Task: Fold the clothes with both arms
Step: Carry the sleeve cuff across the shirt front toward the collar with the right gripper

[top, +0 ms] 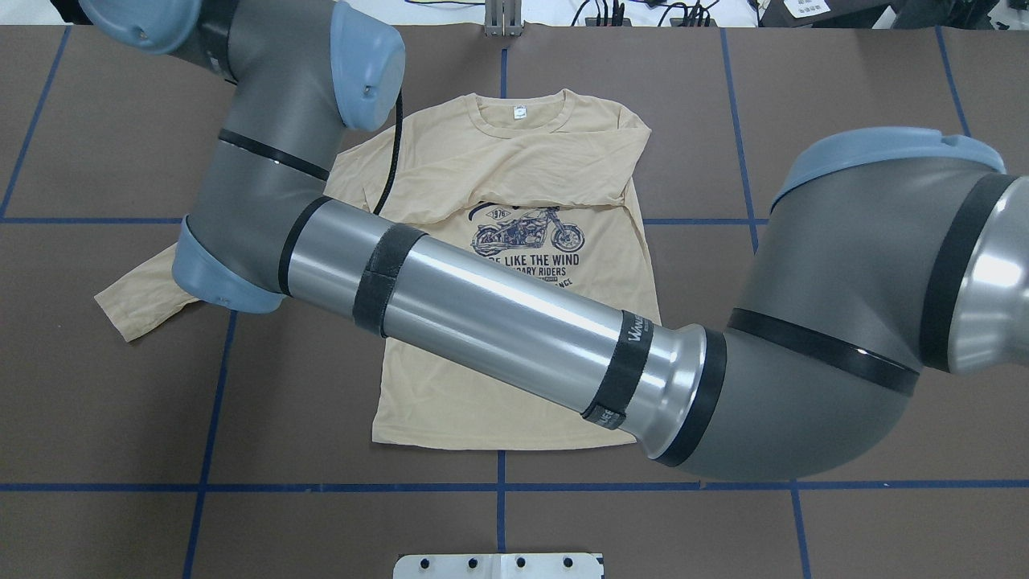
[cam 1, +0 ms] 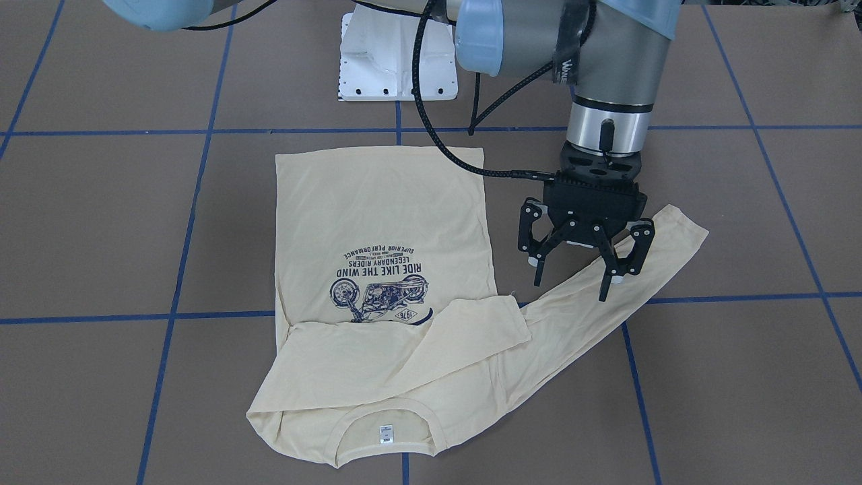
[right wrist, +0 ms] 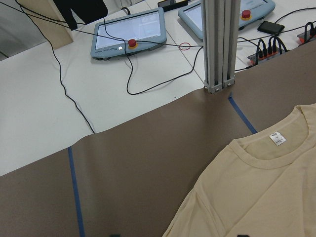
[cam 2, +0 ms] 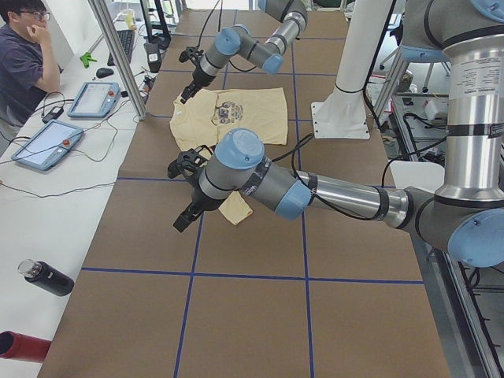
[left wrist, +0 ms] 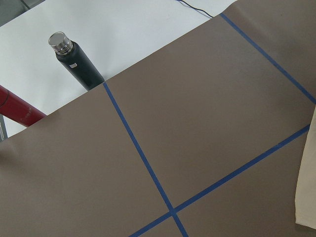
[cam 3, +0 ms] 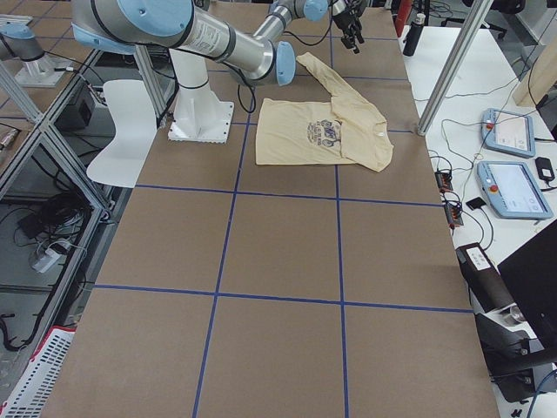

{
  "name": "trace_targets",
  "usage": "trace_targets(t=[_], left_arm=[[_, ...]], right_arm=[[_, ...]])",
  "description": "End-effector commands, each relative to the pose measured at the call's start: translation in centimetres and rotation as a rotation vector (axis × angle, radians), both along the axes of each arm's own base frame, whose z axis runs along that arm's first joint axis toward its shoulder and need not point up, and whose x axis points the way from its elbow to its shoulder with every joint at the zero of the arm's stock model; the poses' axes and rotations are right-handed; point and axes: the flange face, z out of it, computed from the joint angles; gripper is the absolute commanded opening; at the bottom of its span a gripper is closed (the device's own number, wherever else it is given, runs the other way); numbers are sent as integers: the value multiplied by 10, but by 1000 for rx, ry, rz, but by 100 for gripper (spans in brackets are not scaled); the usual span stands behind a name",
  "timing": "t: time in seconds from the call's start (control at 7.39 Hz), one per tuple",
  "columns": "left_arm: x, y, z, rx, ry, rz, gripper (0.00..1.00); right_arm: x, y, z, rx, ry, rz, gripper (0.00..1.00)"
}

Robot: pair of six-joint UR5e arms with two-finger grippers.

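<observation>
The shirt (cam 1: 377, 202) lay flat, print up, in the middle of the table (cam 1: 101, 222), with its hem toward the robot's edge and its collar (cam 1: 387, 405) toward the operators' edge. The folded sleeve (cam 1: 465, 330) was laid across the chest. The outstretched sleeve (cam 1: 579, 316) ran slantwise toward the table's left end. The left gripper (cam 1: 571, 288) hung out past its cuff, over bare table, with its jaws spread wide and holding nothing. In the left side view it looked clear of the cloth. The right gripper (cam 2: 189, 76) showed large and close in the front view, in the air over the outstretched sleeve, with its jaws open.

The step in hand was probably bringing this 2nd sleeve in. To do it well, the right gripper should drop straight down and pinch both layers of the sleeve, not only the top 1. The knit looked thin and would likely drag, so the lift should be low and the carry across the chest slow, with the crease kept along the body's side edge. If the body shifted, the left gripper pressing on the shoulder might steady it.
</observation>
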Motion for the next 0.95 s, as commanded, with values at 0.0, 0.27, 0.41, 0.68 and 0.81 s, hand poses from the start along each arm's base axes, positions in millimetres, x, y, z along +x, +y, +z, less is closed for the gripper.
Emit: trace_targets(t=[0.0,0.27,0.41,0.68,0.81], left_arm=[[6,0,-16,61,9,24,100],[88,-7,-33,104,101,193,100],[120,-6,-40,61,159,182,100],[180,0,-43,-60,236,110,100],[210,16,-31,-83,249,55,100]], right_arm=[[47,-33,14,-105,47,-88,100],[117,-24,79,-73,79,-228,100],[154,-22,112,-52,108,-281,100],[279,3,226,71,123,-455,100],[337,19,293,98,163,-519,100]])
